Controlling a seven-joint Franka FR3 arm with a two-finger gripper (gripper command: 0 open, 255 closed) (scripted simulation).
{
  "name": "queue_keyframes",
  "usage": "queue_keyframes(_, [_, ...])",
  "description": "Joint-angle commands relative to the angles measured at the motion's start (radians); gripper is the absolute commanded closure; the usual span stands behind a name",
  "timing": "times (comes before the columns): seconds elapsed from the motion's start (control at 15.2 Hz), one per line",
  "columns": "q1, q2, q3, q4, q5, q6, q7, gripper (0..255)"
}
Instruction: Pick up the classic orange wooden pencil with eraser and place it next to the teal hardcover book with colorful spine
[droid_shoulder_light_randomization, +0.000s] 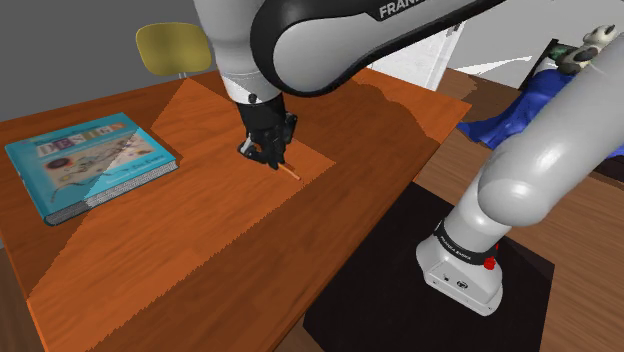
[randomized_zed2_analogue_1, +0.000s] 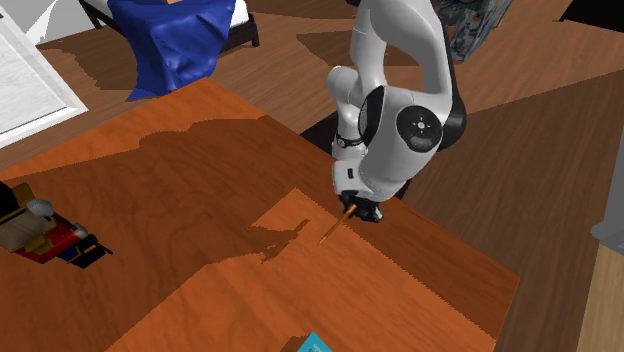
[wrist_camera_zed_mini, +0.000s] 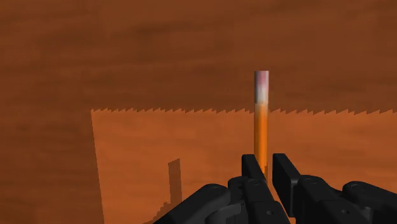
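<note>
Slim orange pencil (wrist_camera_zed_mini: 260, 133), pink eraser end pointing straight away from the black tool (wrist_camera_zed_mini: 266, 163), tool pinching its shaft, wood-grain worktop (wrist_camera_zed_mini: 127, 63) beneath

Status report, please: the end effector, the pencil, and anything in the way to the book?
End effector shut on pencil, eraser end out ahead. Pencil appears clear of table. Book lies flat; only bare wood between.

In the shoulder view the tool (droid_shoulder_light_randomization: 271, 159) covers most of the pencil (droid_shoulder_light_randomization: 290, 172); only a short end pokes out. In the wrist view its lower shaft disappears between the fingers (wrist_camera_zed_mini: 253, 170). The second exterior view's bottom edge cuts the teal book (randomized_zed2_analogue_1: 314, 344) down to one corner. The arm (droid_shoulder_light_randomization: 330, 40) hides part of the yellow chair (droid_shoulder_light_randomization: 168, 45).
</note>
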Motion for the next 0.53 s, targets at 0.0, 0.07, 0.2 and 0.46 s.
queue_keyframes(0.0, [-0.004, 0.107, 0.027, 0.098, -0.061, -0.02, 0.055, 255])
queue_keyframes(0.07, [0.001, 0.158, 0.037, 0.146, -0.092, -0.034, 0.082, 255])
queue_keyframes(0.2, [0.023, 0.262, 0.048, 0.249, -0.155, -0.068, 0.132, 255])
queue_keyframes(0.46, [0.105, 0.466, 0.04, 0.477, -0.271, -0.156, 0.206, 255])
